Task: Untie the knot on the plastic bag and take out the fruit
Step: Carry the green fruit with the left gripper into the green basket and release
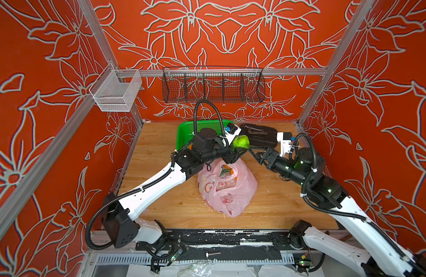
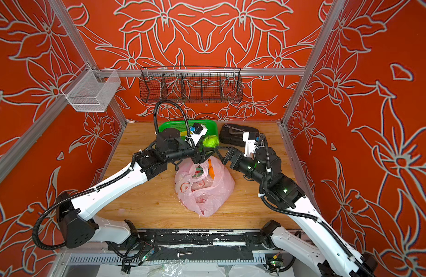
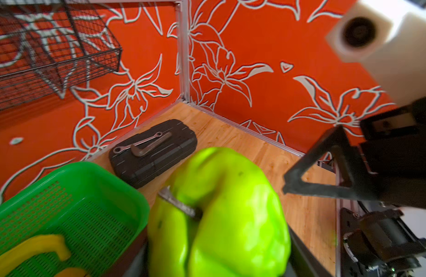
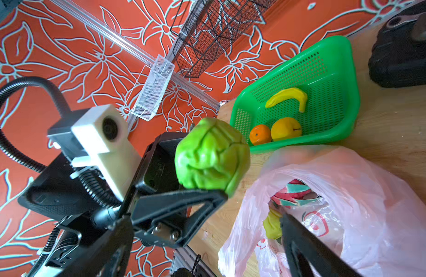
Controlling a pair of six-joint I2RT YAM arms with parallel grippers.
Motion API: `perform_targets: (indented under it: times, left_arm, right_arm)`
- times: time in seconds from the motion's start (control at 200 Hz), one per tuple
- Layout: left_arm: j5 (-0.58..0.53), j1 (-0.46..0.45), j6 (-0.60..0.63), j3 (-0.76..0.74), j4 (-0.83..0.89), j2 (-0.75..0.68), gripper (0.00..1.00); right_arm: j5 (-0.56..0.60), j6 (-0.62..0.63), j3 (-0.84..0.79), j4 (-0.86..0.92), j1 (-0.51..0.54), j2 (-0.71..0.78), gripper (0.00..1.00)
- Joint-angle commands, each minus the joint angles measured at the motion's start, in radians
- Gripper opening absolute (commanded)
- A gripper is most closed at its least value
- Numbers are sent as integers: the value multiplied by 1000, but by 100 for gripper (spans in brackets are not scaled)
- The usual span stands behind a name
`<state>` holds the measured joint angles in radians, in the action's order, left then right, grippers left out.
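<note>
The left hand (image 1: 238, 149) pinches a lumpy green fruit (image 1: 240, 141) clear of the worktop (image 1: 159, 191), just past the 12 o'clock edge of the plastic bag (image 1: 227, 189). The right hand (image 1: 255, 155) is spread and empty, close at the fruit's 3 o'clock. The bag lies slack mid-worktop with its mouth gaping and no knot to be seen. Inside it, a dragon fruit (image 4: 294, 194) and other fruit wait. The green basket (image 1: 183, 134), at about 10 o'clock from the held fruit, holds an orange (image 4: 260, 134), a yellow round fruit (image 4: 285, 129) and a banana (image 4: 287, 96).

The step looks like carrying this fruit to the basket. To do it well, the right hand should first back off toward 4 o'clock so the fingers don't clip. The left arm should clear the near rim and lower the fruit onto bare mesh. It should spread only once the fruit rests, since a round toy dropped from height would likely bounce out. The skin is bumpy, so a slow swing seems safer.
</note>
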<state>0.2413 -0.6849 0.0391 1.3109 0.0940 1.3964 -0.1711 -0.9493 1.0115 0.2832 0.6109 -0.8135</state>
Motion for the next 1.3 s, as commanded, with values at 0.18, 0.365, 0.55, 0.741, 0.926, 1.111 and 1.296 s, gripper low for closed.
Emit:
perform_targets:
  times: [0.18, 0.365, 0.55, 0.741, 0.926, 1.111, 1.296]
  left_arm:
    - [-167, 183, -171, 148, 210, 87, 57]
    - [-189, 286, -205, 183, 265, 168, 57]
    - [-162, 386, -227, 212, 280, 275, 57]
    - [-97, 469, -260, 272, 320, 402, 57]
    - [-141, 514, -246, 372, 400, 545, 57]
    - [-102, 566, -243, 489, 477, 693, 57]
    - [-118, 599, -238, 625, 603, 827, 57]
  right_arm:
    - [82, -8, -50, 37, -2, 35, 97]
    - [81, -11, -56, 40, -2, 31, 97]
    - [84, -13, -57, 57, -2, 33, 97]
    - [99, -14, -70, 72, -2, 50, 97]
    - [102, -16, -79, 79, -2, 60, 97]
    - [114, -13, -82, 91, -2, 75, 97]
    - [129, -13, -91, 96, -2, 97, 97]
